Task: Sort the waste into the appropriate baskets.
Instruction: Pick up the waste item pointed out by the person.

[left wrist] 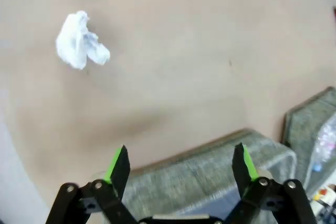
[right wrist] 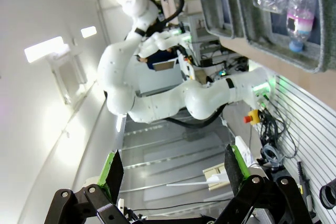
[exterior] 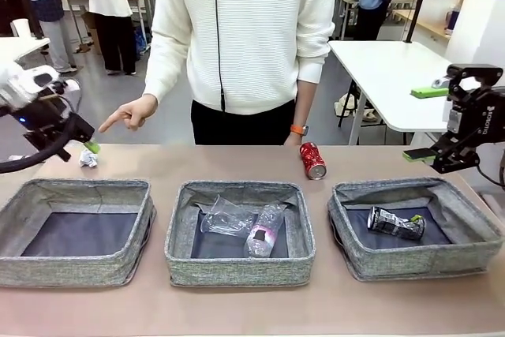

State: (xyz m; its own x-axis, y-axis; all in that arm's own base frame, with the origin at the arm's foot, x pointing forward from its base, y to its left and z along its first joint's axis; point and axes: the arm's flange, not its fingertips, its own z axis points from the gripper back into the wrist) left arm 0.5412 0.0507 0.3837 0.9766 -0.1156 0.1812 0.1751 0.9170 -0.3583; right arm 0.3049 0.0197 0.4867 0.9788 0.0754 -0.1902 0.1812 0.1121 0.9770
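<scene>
A crumpled white paper ball (exterior: 88, 159) (left wrist: 79, 40) lies on the table behind the left basket (exterior: 79, 230), which holds nothing. My left gripper (exterior: 87, 146) (left wrist: 181, 161) hangs open just beside the ball, over that basket's far rim (left wrist: 210, 169). The middle basket (exterior: 239, 274) holds a clear plastic cup (exterior: 225, 217) and a clear bottle (exterior: 264, 230) (right wrist: 299, 19). A crushed black-white can (exterior: 394, 224) lies in the right basket (exterior: 418, 262). Behind the baskets a red can (exterior: 312, 160) lies on the table. My right gripper (exterior: 426, 124) (right wrist: 173, 166) is open and raised above the right basket's far corner.
A person in a white sweater stands at the far side, one hand (exterior: 130, 114) pointing down toward the paper ball. A white table (exterior: 394, 76) stands behind on the right. Bare tabletop runs along the near edge in front of the baskets.
</scene>
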